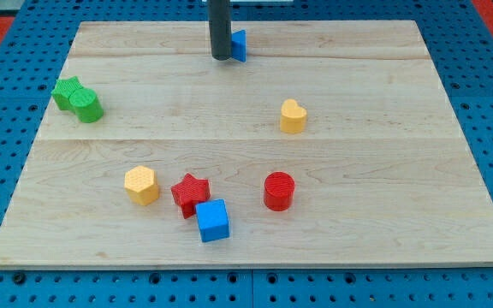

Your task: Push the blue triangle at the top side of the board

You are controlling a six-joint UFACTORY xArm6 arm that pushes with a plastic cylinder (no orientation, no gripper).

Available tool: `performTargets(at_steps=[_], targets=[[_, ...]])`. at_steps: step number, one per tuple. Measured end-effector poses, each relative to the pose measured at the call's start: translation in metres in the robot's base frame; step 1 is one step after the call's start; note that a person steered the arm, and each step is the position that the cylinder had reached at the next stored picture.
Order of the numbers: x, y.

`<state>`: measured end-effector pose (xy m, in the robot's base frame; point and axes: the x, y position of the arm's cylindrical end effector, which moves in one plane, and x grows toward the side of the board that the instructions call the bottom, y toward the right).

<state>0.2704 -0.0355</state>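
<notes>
Blue triangle [240, 44] half hidden behind my tip [222, 57], touching; no tool.

Blue blocks: two, triangle [240, 45] at 12 o'clock, cube [213, 220] at 6 o'clock.
Green blocks: two, star [67, 91] and cylinder [86, 107], touching, at 9 o'clock.
Yellow blocks: two, heart [293, 116] at 3 o'clock, hexagon [141, 185] at 7 o'clock.
Red blocks: two, star [190, 193] and cylinder [278, 191], near 6 o'clock.
Total: eight blocks on one board [383, 214].
</notes>
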Motion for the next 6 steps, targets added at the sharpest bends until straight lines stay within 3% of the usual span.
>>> performTargets(at_steps=[1,2,5,6], targets=[[-0.003,0.052],[-0.001,0.070],[-0.044,0.016],[-0.010,0.044]])
